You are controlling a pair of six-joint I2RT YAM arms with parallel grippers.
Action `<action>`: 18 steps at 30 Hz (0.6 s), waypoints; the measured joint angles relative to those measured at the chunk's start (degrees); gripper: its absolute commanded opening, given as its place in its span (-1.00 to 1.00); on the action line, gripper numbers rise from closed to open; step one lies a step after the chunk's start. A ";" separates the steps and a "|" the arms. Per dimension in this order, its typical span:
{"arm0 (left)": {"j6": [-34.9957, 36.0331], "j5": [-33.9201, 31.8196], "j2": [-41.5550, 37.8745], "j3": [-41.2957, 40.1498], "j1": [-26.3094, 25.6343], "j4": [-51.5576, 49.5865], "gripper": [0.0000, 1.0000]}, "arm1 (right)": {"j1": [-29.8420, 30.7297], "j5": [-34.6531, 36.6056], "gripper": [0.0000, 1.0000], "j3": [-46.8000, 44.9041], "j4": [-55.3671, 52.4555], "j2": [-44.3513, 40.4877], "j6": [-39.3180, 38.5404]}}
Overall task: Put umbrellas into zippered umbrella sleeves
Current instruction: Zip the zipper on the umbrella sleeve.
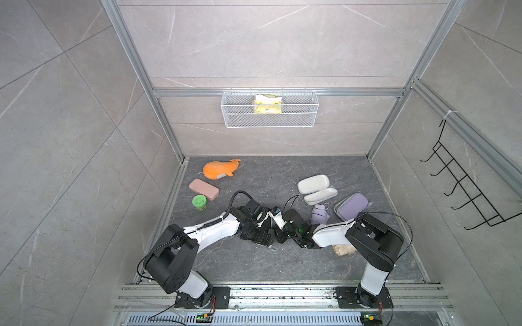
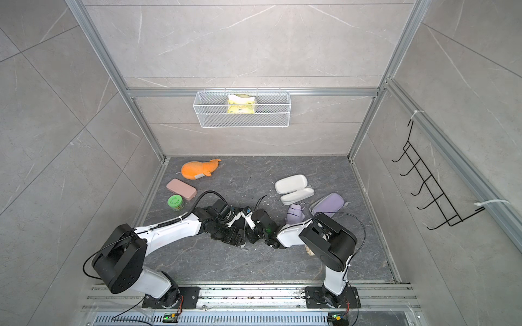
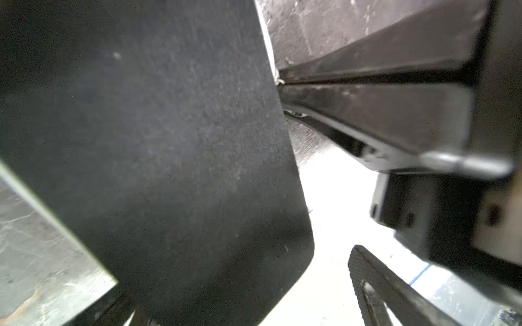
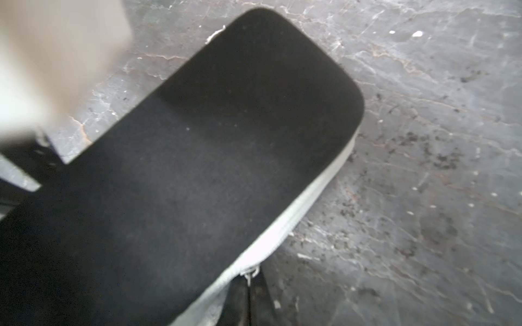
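Observation:
The black sleeve [image 4: 211, 155] lies on the floor at the middle, under both wrists, and its grey zip edging [image 4: 296, 214] shows along one side. My right gripper [image 4: 249, 296] is shut on the metal zip pull [image 4: 250, 272] at that edging. My left gripper [image 3: 254, 306] stands open around the sleeve's rounded end [image 3: 183, 141], with one finger [image 3: 378, 288] clear of it. The cream sleeve [image 1: 316, 188] lies open at the back right. The lavender sleeve [image 1: 353, 208] sits beside the lavender umbrella [image 1: 320, 214]. The beige umbrella [image 1: 343, 249] peeks from under my right arm.
An orange plush whale [image 1: 220, 169], a pink case [image 1: 204, 189] and a green jar [image 1: 200, 202] sit at the back left. A white wire basket [image 1: 269, 108] hangs on the rear wall and a black hook rack [image 1: 463, 186] on the right wall.

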 measured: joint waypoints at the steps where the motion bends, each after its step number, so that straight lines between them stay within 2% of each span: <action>1: 0.26 -0.72 0.57 0.00 -0.02 0.04 0.99 | 0.00 -0.39 -1.00 0.00 -0.02 -0.07 0.00; 7: 0.85 -6.47 4.72 1.90 -0.26 0.68 0.95 | 0.11 -3.30 -1.00 0.02 -0.13 -0.09 0.00; 12: 1.70 -11.17 6.75 3.43 -0.74 0.66 0.60 | -0.59 -4.20 -1.00 0.72 -1.11 -0.07 -0.02; 18: 2.03 -12.37 6.80 3.85 -0.87 0.74 0.26 | -2.19 -3.23 -1.00 5.05 -6.25 0.48 -1.64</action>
